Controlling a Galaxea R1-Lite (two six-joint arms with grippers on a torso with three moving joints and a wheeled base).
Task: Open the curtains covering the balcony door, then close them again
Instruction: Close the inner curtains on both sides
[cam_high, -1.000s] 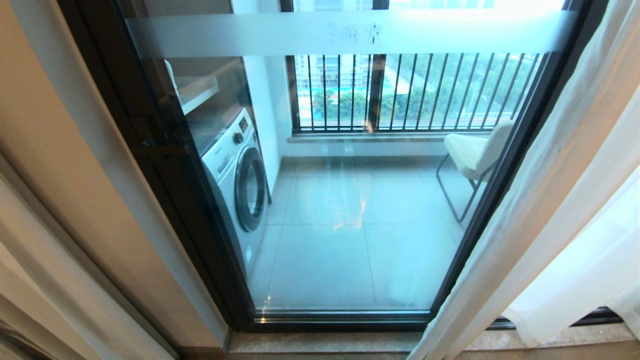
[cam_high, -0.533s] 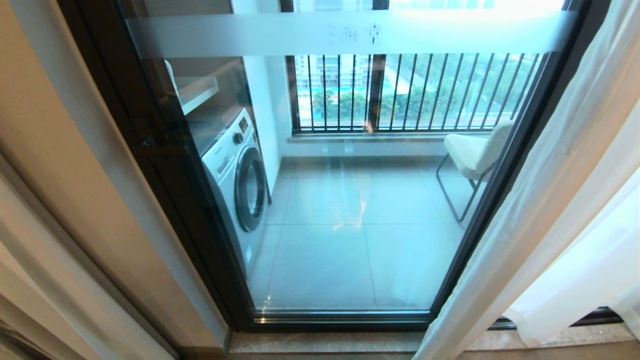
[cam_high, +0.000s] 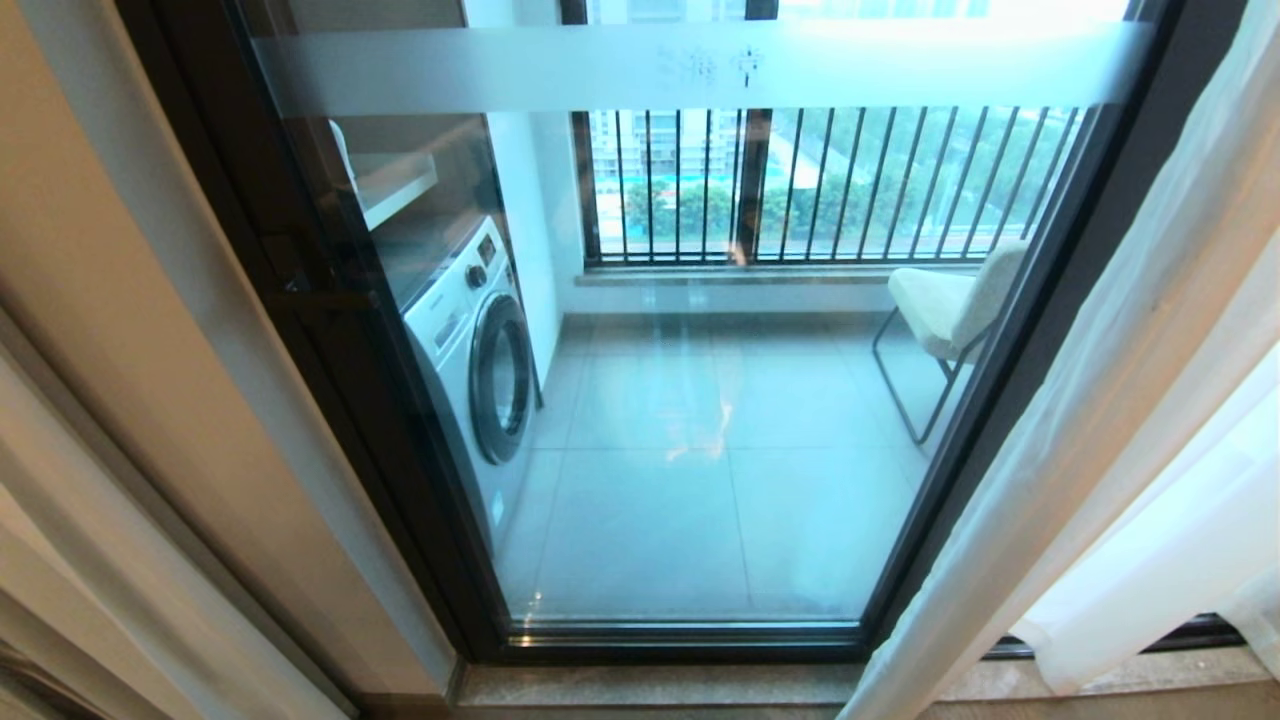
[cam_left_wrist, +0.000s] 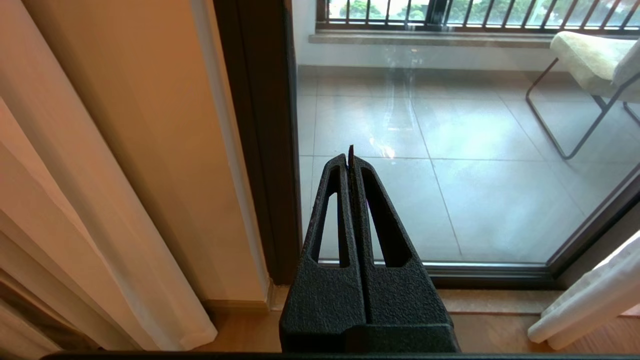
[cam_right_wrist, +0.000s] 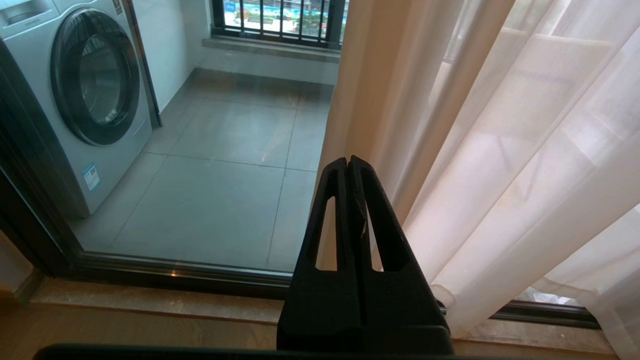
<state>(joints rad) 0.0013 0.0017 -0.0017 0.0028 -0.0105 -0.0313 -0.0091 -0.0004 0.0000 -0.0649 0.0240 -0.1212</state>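
The curtains (cam_high: 1110, 420) hang gathered at the right of the balcony door (cam_high: 700, 380), a sheer white panel whose folds slant down to the stone sill (cam_high: 650, 685); most of the glass stands uncovered. In the right wrist view the same curtains (cam_right_wrist: 490, 150) fall in soft pale folds just past the right gripper (cam_right_wrist: 348, 161), their hem resting near the dark bottom track. The door's dark frame (cam_high: 330, 330) borders the pane on both sides, and a frosted band (cam_high: 700, 65) crosses it near the top.

Through the glass lies a balcony floor of grey tiles (cam_high: 700, 480). A white washing machine (cam_high: 475, 360) stands along its left wall, a pale chair (cam_high: 950, 300) on thin metal legs sits at the right, and a black-barred railing (cam_high: 820, 180) closes the far side with trees and buildings beyond.

At the left of the door runs a beige wall strip and a thicker tan drape (cam_left_wrist: 85, 210), reaching down to the wooden floor (cam_left_wrist: 240, 335).

The left gripper (cam_left_wrist: 350, 152) points at the lower part of the glass, its fingers pressed together with nothing between them. The right gripper's fingers are likewise closed and empty, apart from the fabric.
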